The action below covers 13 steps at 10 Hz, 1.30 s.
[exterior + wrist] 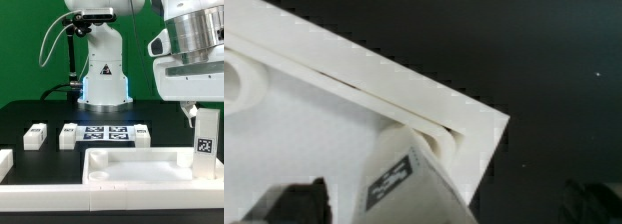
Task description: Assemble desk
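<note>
The desk's white slab [125, 166] lies near the front of the black table, recessed side up. A white leg post [206, 140] with a black-and-white tag stands upright at the slab's corner on the exterior view's right. My gripper [203, 113] hangs right above that post. In the wrist view the post [407, 172] rises from the slab's corner [331, 110], with the gripper [438, 206] straddling it. Its dark fingers [292, 203] stand off either side with gaps, so it is open and holds nothing.
The marker board [103, 134] lies behind the slab. Loose white leg posts rest beside it, two at the left [35, 135] and one at the right [142, 133]. Another white piece [5, 160] sits at the left edge. A low white border rail [100, 196] runs along the front. The robot base [104, 78] stands behind.
</note>
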Each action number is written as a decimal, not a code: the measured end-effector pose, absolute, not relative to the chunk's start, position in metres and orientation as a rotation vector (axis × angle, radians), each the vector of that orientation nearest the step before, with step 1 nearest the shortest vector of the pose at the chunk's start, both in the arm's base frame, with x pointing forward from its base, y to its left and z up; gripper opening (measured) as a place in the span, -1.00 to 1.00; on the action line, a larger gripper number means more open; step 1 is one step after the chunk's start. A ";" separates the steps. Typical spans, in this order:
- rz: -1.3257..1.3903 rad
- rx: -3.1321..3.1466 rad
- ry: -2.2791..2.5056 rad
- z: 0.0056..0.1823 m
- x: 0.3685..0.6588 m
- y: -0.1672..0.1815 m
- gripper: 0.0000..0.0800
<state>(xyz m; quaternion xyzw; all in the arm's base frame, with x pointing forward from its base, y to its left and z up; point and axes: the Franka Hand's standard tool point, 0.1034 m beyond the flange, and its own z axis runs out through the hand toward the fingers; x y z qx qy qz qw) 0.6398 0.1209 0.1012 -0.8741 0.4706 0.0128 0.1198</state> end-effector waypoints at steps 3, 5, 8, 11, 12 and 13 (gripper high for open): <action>0.078 -2.860 0.849 0.104 0.649 0.103 0.62; 0.084 -2.836 0.920 0.103 0.649 0.104 0.38; 0.119 -2.730 1.210 0.102 0.647 0.103 -0.27; 0.134 -2.566 1.540 0.102 0.647 0.103 -0.27; 0.140 -2.469 1.702 0.102 0.646 0.104 -0.27; 0.144 -2.316 1.905 0.103 0.646 0.104 -0.27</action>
